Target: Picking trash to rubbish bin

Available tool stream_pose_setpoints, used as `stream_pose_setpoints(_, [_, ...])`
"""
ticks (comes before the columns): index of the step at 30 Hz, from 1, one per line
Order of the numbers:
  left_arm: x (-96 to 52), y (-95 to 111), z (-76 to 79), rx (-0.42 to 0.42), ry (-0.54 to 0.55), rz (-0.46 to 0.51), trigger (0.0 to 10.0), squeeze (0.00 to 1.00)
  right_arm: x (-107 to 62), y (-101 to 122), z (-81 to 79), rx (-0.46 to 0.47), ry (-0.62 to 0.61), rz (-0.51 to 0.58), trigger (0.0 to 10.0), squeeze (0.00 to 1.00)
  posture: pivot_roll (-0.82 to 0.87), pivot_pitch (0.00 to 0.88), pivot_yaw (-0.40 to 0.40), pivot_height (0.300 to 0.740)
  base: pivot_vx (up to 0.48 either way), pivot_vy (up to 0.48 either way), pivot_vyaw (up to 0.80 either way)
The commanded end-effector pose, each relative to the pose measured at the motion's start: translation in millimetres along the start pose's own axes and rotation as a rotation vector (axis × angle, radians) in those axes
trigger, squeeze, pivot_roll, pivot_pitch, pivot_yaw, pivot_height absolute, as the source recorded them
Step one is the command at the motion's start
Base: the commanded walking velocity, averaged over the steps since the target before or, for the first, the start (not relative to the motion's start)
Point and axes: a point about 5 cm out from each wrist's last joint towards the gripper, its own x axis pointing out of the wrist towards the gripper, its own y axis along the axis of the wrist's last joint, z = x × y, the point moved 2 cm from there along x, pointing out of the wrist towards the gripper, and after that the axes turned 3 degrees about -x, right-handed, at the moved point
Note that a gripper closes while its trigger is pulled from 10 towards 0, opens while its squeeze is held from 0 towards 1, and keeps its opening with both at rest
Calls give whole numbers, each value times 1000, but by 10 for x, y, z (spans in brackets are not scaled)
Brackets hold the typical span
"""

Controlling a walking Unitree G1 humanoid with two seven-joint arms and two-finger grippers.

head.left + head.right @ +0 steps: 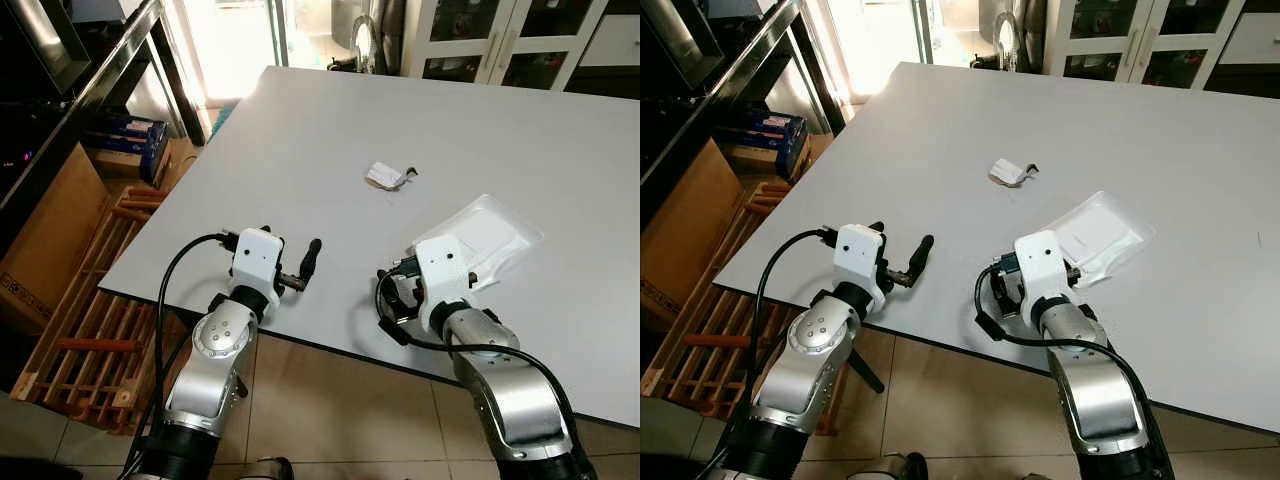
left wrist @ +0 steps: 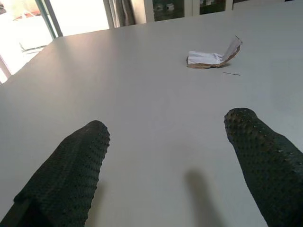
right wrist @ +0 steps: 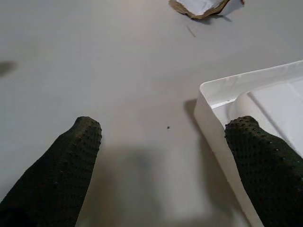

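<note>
Both grippers hover spread over the table's (image 1: 300,130) near edge — the right gripper (image 3: 163,156) straddles a corner of the white tray (image 1: 487,238), its long axis running away to the right, while the crumpled wrapper (image 1: 386,177) lies farther ahead, between both arms.

Bare table (image 1: 300,150) before crumpled paper (image 1: 388,177)
</note>
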Motion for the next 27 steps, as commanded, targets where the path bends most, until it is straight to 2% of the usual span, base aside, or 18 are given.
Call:
stream_pose_setpoints(1, [8, -11, 9, 9, -8, -5, 10000, 0, -24, -70, -32, 1, 18, -35, 10000, 0, -20, 102, 87, 740, 0, 0, 0])
stream_pose_setpoints(12, [6, -36, 13, 9, -8, -15, 10000, 0, 5, -74, 175, -81, -37, -51, 10000, 0, -21, 99, 86, 740, 0, 0, 0])
stream_pose_setpoints(22, [3, -41, 14, 12, -11, -18, 10000, 0, 63, -174, 311, -87, -16, -106, 10000, 0, -18, 95, 84, 740, 0, 0, 0])
stream_pose_setpoints(27, [-44, 71, 90, -85, -116, 37, 10000, 0, 78, -196, 390, -81, -13, -116, 10000, 0, -15, 96, 79, 740, 0, 0, 0])
